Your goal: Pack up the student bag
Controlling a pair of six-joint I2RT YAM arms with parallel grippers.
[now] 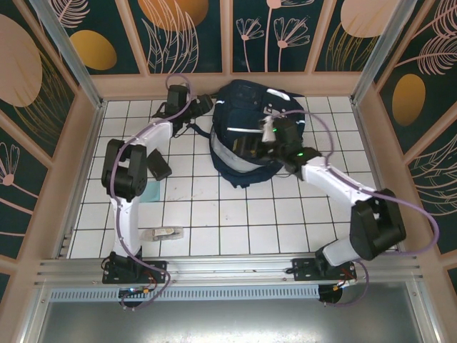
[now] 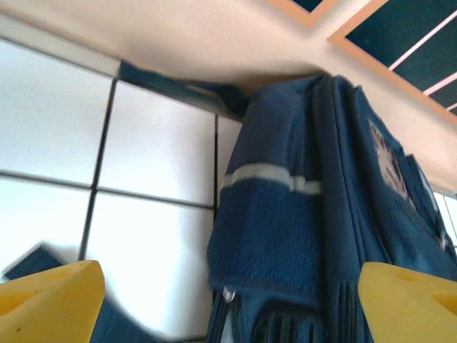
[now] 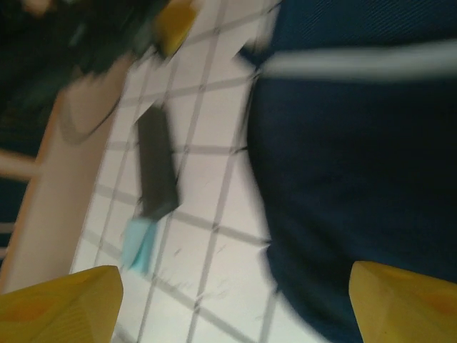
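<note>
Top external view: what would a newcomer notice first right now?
The big navy bag stands out at the far middle of the tiled table. The right gripper hangs open above the bag and the left gripper is open at its left side. A dark pouch lies on the tiles left of the bag.

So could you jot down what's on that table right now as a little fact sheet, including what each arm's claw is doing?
bag: navy backpack, far middle of the white tiled table
left gripper: open, at the backpack's left side, near the far wall
right gripper: open, over the backpack; view blurred
loose items: dark oblong pouch, small light-blue item beside it, clear packet near the left arm's base
held: nothing in either gripper
</note>
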